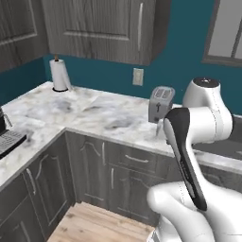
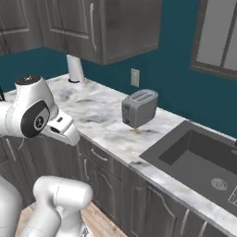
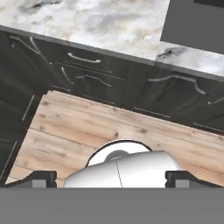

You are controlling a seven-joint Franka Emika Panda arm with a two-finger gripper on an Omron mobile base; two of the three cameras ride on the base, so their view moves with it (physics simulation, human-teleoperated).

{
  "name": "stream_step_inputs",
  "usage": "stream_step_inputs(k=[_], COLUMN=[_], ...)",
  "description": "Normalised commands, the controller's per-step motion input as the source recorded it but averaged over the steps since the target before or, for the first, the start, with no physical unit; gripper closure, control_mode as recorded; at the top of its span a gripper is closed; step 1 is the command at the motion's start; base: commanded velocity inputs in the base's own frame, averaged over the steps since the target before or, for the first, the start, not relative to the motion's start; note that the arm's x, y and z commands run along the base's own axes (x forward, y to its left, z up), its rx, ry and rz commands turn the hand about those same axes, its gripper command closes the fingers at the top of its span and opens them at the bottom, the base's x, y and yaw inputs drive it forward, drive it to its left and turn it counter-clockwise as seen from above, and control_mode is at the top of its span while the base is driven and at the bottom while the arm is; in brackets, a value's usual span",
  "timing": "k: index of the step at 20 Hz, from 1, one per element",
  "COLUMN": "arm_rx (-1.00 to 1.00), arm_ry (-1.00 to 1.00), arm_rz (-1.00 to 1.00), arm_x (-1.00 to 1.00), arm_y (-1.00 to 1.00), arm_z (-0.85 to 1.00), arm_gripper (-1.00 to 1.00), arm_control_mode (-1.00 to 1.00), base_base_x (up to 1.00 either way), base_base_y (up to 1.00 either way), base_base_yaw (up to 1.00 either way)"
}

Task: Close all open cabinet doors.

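Tool (image 3: 112, 177) spread wide, nothing between its tips, pointing down over the wood floor (image 3: 87, 127) in front of the base cabinets (image 3: 100, 83). Finger tips (image 3: 41, 178) standing far apart at the bottom of the hand view.

Cabinet doors (image 1: 101, 26) hanging high on the far wall above the marble bench (image 1: 94, 113), dark grey, each with a slim vertical silver handle (image 1: 140, 20). Same doors (image 2: 69, 23) up at the top left in the right base view. None stands ajar.

On the bench: paper towel roll (image 1: 59, 74) upright near the far left corner, below the doors; toaster (image 2: 139, 108) further right, close to the wall outlet (image 2: 134, 77). Dark sink (image 2: 194, 155) sunk into the bench right of the toaster. Coffee machine (image 1: 7, 137) at the left edge, on the near arm of the bench. Window (image 2: 217, 37) in the teal wall at far right.

Arm folded low in front of the bench, well apart from the doors.
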Motion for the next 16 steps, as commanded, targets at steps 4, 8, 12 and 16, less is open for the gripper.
stream_step_inputs(k=[4,8,12,16], arm_rx=[0.00,0.00,0.00,0.00], arm_ry=[0.00,0.00,0.00,0.00], arm_rz=[0.00,0.00,0.00,0.00], arm_x=[0.00,0.00,0.00,0.00], arm_y=[0.00,0.00,0.00,0.00], arm_z=[0.00,0.00,0.00,0.00], arm_gripper=[-1.00,-1.00,-1.00,-1.00], arm_control_mode=[1.00,1.00,1.00,1.00], base_base_x=[-0.47,-0.44,-0.20,-0.04], base_base_y=[-0.21,-0.31,-0.38,-0.57], base_base_yaw=[-0.52,-0.54,-0.50,-0.24])
